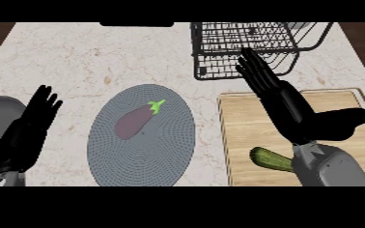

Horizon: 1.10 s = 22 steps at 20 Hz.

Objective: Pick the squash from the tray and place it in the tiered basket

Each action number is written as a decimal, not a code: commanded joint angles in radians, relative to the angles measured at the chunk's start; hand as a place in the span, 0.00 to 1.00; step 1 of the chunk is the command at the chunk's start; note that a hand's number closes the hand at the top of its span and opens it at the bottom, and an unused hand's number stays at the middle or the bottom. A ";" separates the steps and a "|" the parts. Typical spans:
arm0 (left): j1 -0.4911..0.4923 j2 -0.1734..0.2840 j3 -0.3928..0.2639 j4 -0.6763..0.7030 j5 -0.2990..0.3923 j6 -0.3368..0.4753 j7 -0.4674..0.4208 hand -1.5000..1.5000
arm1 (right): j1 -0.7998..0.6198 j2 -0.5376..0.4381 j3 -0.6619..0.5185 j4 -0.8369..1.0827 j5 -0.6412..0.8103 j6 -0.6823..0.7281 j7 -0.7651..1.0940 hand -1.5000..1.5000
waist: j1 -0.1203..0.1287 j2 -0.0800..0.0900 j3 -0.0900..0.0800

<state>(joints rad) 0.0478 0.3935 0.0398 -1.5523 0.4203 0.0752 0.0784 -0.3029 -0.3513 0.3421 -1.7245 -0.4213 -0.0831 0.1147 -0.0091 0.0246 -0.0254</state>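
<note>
Squash (269, 158) lies on your wooden tray (246, 125), partly under the right forearm. Your right hand (274, 94), fingers straight and empty, points toward the tiered basket (242, 48); left hand (32, 123) rests open.

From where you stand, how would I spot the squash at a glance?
Find the pale wooden tray on the right of the counter. At its near edge, beside the right hand's grey forearm, lies the squash: a green, stubby vegetable, partly hidden. The purple eggplant sits apart on the grey round mat.
</note>
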 commanded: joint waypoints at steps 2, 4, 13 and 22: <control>-0.023 -0.052 -0.089 0.000 -0.076 -0.007 -0.050 0.50 | -0.016 -0.019 0.095 -0.013 -0.015 0.138 0.054 0.00 | 0.011 -0.023 0.025; -0.078 -0.045 -0.142 0.018 -0.125 -0.035 -0.075 0.50 | 0.021 -0.037 0.226 -0.030 -0.020 0.287 0.019 0.00 | -0.002 -0.016 0.025; -0.141 -0.144 -0.253 0.124 -0.241 -0.036 -0.147 0.50 | 0.231 -0.173 0.309 -0.091 0.093 0.522 -0.303 0.00 | -0.006 -0.024 0.026; -0.139 -0.142 -0.253 0.145 -0.245 -0.053 -0.157 0.50 | -0.025 -0.536 0.020 -0.302 0.282 0.643 -0.244 0.00 | -0.010 -0.036 0.024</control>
<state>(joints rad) -0.0854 0.2483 -0.2122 -1.4093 0.1743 0.0328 -0.0827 -0.2314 -0.7476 0.4473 -1.9705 -0.2475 0.5045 -0.1444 -0.0191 -0.0058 -0.0011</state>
